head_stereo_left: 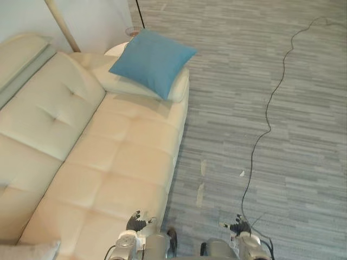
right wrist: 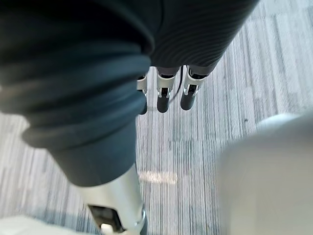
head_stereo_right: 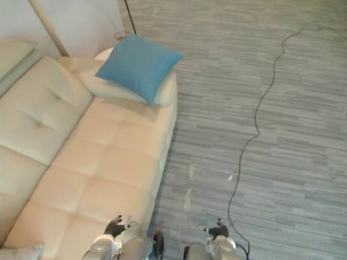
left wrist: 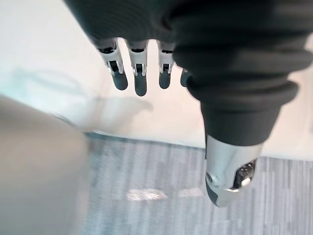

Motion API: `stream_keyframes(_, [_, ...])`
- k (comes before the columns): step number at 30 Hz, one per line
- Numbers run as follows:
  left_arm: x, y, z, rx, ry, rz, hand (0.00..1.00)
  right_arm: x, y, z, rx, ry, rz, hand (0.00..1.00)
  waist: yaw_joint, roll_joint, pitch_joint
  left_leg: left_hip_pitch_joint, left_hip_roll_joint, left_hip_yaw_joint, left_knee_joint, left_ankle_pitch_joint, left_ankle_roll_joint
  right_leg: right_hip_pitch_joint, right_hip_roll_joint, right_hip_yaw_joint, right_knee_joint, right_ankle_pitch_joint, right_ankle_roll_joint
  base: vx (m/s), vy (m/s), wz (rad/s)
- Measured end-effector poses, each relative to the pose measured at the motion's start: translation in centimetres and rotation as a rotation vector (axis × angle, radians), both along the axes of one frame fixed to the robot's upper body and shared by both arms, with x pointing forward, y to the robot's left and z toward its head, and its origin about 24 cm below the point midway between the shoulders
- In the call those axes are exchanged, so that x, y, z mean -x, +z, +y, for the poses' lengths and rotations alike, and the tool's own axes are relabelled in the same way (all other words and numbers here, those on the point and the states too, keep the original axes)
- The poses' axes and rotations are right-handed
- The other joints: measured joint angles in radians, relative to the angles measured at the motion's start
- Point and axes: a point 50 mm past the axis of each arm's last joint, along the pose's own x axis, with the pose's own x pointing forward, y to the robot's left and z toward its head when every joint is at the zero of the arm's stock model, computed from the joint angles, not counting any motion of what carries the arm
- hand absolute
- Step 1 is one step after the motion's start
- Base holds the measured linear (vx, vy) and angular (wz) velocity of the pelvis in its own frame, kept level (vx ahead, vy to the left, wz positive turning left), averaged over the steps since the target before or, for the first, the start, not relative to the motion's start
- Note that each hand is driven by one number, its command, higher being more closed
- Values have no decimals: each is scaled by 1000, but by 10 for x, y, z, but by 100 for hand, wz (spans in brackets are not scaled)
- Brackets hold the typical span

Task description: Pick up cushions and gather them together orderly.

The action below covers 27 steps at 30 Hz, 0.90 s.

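Left robot hand and right robot hand hang slack-fingered; blue cushion on sofa.

No writing to read

We find no lettering, label, number or sign that we can make out on the blue cushion, the cream sofa or the grey striped floor.
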Motion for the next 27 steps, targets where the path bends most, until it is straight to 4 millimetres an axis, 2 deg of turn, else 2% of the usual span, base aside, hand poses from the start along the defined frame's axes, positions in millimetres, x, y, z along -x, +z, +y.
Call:
stream_keyframes(2, [-1, 0, 1, -2, 0, -1, 0, -7, 3, -1, 3, 5, -17, 0, -17, 22, 4, 60, 54, 0, -52, -12, -22, -50, 13, -55, -162, 31, -23, 364, -153, -22])
stream_keyframes(3, [-1, 0, 3, -8, 0, -1, 0, -9, 3, -1, 4, 6, -20, 0, -30, 27, 7, 73, 64, -1, -68, -9, -28, -70, 13, -59, -227, 62, -26, 374, -208, -8])
stream_keyframes(5, [-1, 1, 7, -23, -2, 2, 0, -9, 4, -3, 12, 4, -20, 0, -47, 10, 3, 127, 75, -6, -93, -13, -70, -88, 20, -12, -431, 209, -35, 463, -311, 8])
stream_keyframes(6, [1, 0, 8, -26, 0, 7, 0, -5, 2, -4, 12, -3, -10, 0, -47, 4, 0, 149, 73, -13, -89, -24, -88, -84, 20, 15, -467, 259, -44, 584, -445, 26])
stream_keyframes(7, [7, -2, 11, -30, 10, 21, 0, 4, -1, -5, 4, -16, 7, 0, -49, -18, -13, 163, 70, -32, -64, -44, -116, -89, 14, 35, -446, 331, -73, 517, -398, 31])
stream_keyframes(8, [9, -3, 10, -26, 24, 29, 0, 3, 1, -15, 26, -37, 5, 0, -61, 15, -20, 127, 113, -68, 57, -55, -136, -91, 43, 25, -375, 278, -108, 496, -398, 29])
stream_keyframes(9, [9, -4, 8, -21, 25, 32, 0, 2, 2, -19, 36, -37, 2, 0, -62, 27, -26, 70, 135, -94, 176, -48, -149, -83, 59, 14, -373, 248, -114, 475, -382, 9])
stream_keyframes(10, [8, -4, 3, 3, 55, 25, 0, -2, 5, -20, 42, -35, -12, 0, -53, 53, -20, -38, 177, -123, 405, 13, -152, -58, 90, -5, -369, 213, -142, 570, -451, -7])
stream_keyframes(11, [10, -5, 1, 15, 72, 29, 0, -4, 5, -21, 43, -37, -12, 0, -45, 65, -7, -121, 221, -127, 593, 52, -129, -13, 120, -10, -371, 188, -168, 487, -360, -20])
stream_keyframes(12, [11, -5, 1, 17, 71, 34, 0, -3, 4, -18, 37, -38, -7, 0, -40, 62, 2, -154, 241, -123, 684, 44, -118, 24, 136, -10, -380, 174, -183, 479, -302, -18])
stream_keyframes(13, [7, -2, 5, 8, 67, 13, 0, -1, 3, -16, 29, -43, -2, 0, -35, 47, 16, -196, 250, -108, 773, 25, -111, 98, 148, -11, -406, 158, -195, 448, -261, -4])
stream_keyframes(14, [1, 1, 8, -2, 59, -8, 0, -1, 2, -9, 10, -55, -7, 0, -33, 26, 28, -232, 241, -84, 793, 10, -109, 165, 143, -14, -439, 141, -194, 425, -247, 13])
stream_keyframes(16, [-5, 4, 4, -1, 38, -36, 0, 2, 1, -10, 1, -87, -7, 0, -36, 10, 32, -309, 215, -46, 727, 0, -107, 241, 136, -25, -496, 122, -186, 371, -165, 19])
stream_keyframes(18, [-12, 7, -2, 11, 26, -55, 0, -3, 3, -14, 6, -109, -23, 0, -30, 17, 30, -355, 171, -10, 524, -9, -108, 298, 133, -23, -549, 116, -177, 355, -57, 3])
stream_keyframes(19, [-12, 6, -3, 15, 25, -50, 0, -4, 4, -15, 6, -122, -29, 0, -30, 16, 30, -365, 133, -6, 390, -5, -112, 316, 127, -22, -567, 110, -167, 361, -1, -5])
stream_keyframes(20, [-11, 6, -5, 19, 22, -45, 0, -3, 5, -20, 18, -132, -26, 0, -29, 21, 26, -348, 96, -25, 217, 31, -132, 335, 126, -16, -589, 103, -154, 432, 38, -26])
stream_keyframes(21, [-7, 4, -9, 20, -1, -34, 0, 2, 3, -24, 29, -131, -9, 0, -19, 44, 11, -334, 69, -60, 40, 91, -114, 351, 141, 1, -604, 79, -131, 371, 79, -42])
stream_keyframes(22, [-4, 3, -8, 19, -3, -25, 0, 0, 4, -23, 28, -130, -11, 0, -14, 51, 5, -339, 65, -83, 55, 136, -64, 351, 140, 16, -578, 44, -121, 320, 116, -50])
stream_keyframes(23, [-2, 2, -6, 15, 3, -18, 0, 0, 3, -20, 21, -127, -11, 0, -9, 42, -10, -339, 48, -80, 90, 154, -48, 353, 119, 33, -534, 2, -101, 620, 133, -49])
stream_keyframes(24, [1, 0, -1, 0, 2, -4, 0, 10, -1, -14, 5, -128, 8, 0, -6, -8, -27, -305, 15, -41, 105, 114, -38, 311, 64, 66, -372, -29, -63, 645, 117, -38])
stream_keyframes(25, [2, 0, 0, -3, -1, -1, 0, 10, -1, -13, 1, -126, 10, 0, -7, -15, -31, -291, 9, -31, 104, 103, -33, 287, 49, 72, -304, -23, -53, 647, 105, -29])
stream_keyframes(26, [2, 0, 1, -8, -8, 1, 0, 11, -2, -11, -6, -125, 11, 0, -7, -24, -31, -269, -2, -28, 105, 83, -30, 249, 30, 86, -195, -4, -23, 421, 90, -5])
stream_keyframes(27, [1, 0, 2, -14, -21, 3, 0, 11, -2, -7, -16, -124, 10, 0, -13, -38, -29, -231, -16, -31, 105, 50, -19, 172, -2, 97, -1, 73, 14, 524, 73, 12])
